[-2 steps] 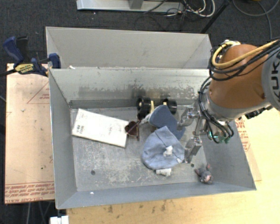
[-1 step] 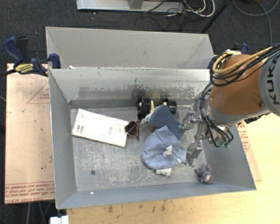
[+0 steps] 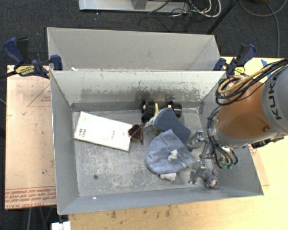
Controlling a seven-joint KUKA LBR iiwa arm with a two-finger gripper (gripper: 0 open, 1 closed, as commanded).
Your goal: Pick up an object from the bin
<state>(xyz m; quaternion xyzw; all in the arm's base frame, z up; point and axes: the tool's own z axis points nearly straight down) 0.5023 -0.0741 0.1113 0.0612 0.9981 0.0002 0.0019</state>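
My gripper [image 3: 198, 158] is low in the bin's right front corner. Its two metal fingers stand open, one toward the back and one toward the front. A crumpled blue-grey cloth [image 3: 165, 155] lies just left of it, and the cloth's right edge reaches the gap between the fingers. I cannot tell whether they touch it. A small white scrap [image 3: 169, 176] lies at the cloth's front edge. A small dark pinkish thing [image 3: 211, 181] rests by the front finger.
A white flat box [image 3: 102, 131] lies at the left. Dark sunglasses [image 3: 137, 132] sit next to it. Black round things [image 3: 159, 108] lie against the back wall. The orange-covered arm hangs over the right wall.
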